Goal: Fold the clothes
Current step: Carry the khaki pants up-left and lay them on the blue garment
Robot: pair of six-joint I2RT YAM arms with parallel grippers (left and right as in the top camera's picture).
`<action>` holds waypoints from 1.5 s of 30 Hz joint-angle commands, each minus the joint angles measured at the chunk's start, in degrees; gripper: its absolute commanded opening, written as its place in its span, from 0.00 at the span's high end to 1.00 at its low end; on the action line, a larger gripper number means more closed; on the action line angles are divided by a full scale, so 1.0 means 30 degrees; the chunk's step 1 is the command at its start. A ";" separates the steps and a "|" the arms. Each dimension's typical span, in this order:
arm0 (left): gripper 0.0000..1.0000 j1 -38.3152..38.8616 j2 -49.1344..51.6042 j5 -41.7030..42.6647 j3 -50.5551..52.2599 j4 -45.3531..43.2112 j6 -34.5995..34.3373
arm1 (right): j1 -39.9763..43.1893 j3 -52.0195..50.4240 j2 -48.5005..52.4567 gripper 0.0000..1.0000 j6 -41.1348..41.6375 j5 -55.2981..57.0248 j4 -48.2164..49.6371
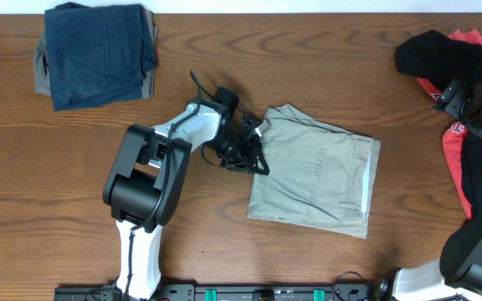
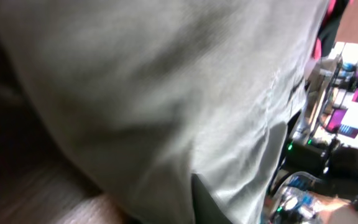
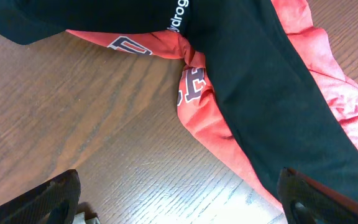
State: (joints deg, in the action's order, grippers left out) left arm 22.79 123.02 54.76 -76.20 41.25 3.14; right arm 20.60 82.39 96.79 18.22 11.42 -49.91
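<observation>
- Shorts (image 1: 316, 171) in light khaki lie folded flat on the wooden table (image 1: 57, 184), a little right of the middle, in the view from above.
- The left gripper (image 1: 245, 150) is low at the left edge of the shorts and touches the cloth there. I cannot tell from above if its jaws are spread or pressed together.
- A pile of navy shorts (image 1: 99, 54) sits at the far left corner, well apart from the khaki pair.
- Black and red sportswear (image 1: 442, 58) lies in a heap at the far right, and the right gripper (image 1: 461, 96) hangs just beside it.
- In the left wrist view, khaki cloth (image 2: 166, 93) fills almost the whole picture, very close and blurry. The jaws do not show clearly here either.
- In the right wrist view, a black garment (image 3: 260, 93) with white letters lies over a red garment (image 3: 197, 106).
- The right gripper (image 3: 179, 202) has its two dark fingertips (image 3: 48, 199) spread wide at the bottom corners, with nothing held between them.
</observation>
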 commanded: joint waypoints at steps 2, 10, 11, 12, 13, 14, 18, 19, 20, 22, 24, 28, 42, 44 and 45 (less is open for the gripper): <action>0.94 -0.0073 0.0175 -0.0794 0.0087 -0.0007 -0.0838 | 0.0007 0.0102 -0.0044 0.01 -0.0226 0.0262 -0.0022; 0.94 -0.1523 -0.0007 -0.7373 -0.1370 0.1982 -0.3701 | 0.0000 0.0102 -0.0044 0.01 -0.0233 0.0262 -0.0022; 0.94 -0.1792 -0.0051 -0.8269 -0.1858 0.2623 -0.3730 | 0.0000 0.0102 -0.0044 0.01 -0.0226 0.0255 -0.0022; 0.93 -0.2033 -0.0058 -0.9114 -0.2331 0.3206 -0.3730 | 0.0000 0.0102 -0.0044 0.01 -0.0226 0.0262 -0.0022; 0.94 -0.2324 -0.0073 -1.0193 -0.2929 0.3920 -0.3723 | 0.0000 0.0102 -0.0044 0.01 -0.0226 0.0262 -0.0022; 0.94 -0.2557 -0.0073 -1.1103 -0.3453 0.4488 -0.3716 | 0.0000 0.0102 -0.0044 0.01 -0.0226 0.0255 -0.0022; 0.94 -0.3555 -0.0080 -1.4345 -0.5880 0.6674 -0.3708 | 0.0000 0.0102 -0.0044 0.01 -0.0226 0.0262 -0.0022; 0.94 -0.3818 -0.0080 -1.4841 -0.6506 0.7074 -0.3708 | 0.0000 0.0102 -0.0044 0.01 -0.0226 0.0262 -0.0022; 0.94 -0.4044 -0.0073 -1.5169 -0.7067 0.7351 -0.3701 | 0.0000 0.0102 -0.0044 0.01 -0.0226 0.0262 -0.0022; 0.94 -0.4532 -0.0080 -1.5518 -0.8240 0.7752 -0.3665 | 0.0000 0.0102 -0.0044 0.01 -0.0233 0.0262 -0.0022; 0.94 -0.5078 -0.0073 -1.5504 -0.9479 0.7803 -0.3570 | 0.0007 0.0102 -0.0044 0.01 -0.0226 0.0262 -0.0022; 0.94 -0.5974 -0.0080 -1.5504 -1.1373 0.7665 -0.3592 | 0.0000 0.0102 -0.0044 0.01 -0.0226 0.0262 -0.0022; 0.94 -0.8116 -0.0080 -1.5504 -1.3967 0.2528 -0.5311 | 0.0000 0.0102 -0.0044 0.01 -0.0226 0.0262 -0.0022; 0.94 -0.8153 -0.0080 -1.5511 -1.3967 0.1464 -0.5311 | 0.0007 0.0102 -0.0044 0.01 -0.0226 0.0262 -0.0022; 0.94 -0.8167 -0.0080 -1.5504 -1.3967 0.0940 -0.5319 | 0.0007 0.0102 -0.0044 0.01 -0.0226 0.0262 -0.0022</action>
State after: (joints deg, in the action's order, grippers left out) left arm -1.52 123.02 8.56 -116.29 46.33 -11.86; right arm 20.60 82.39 96.79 18.22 11.42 -49.93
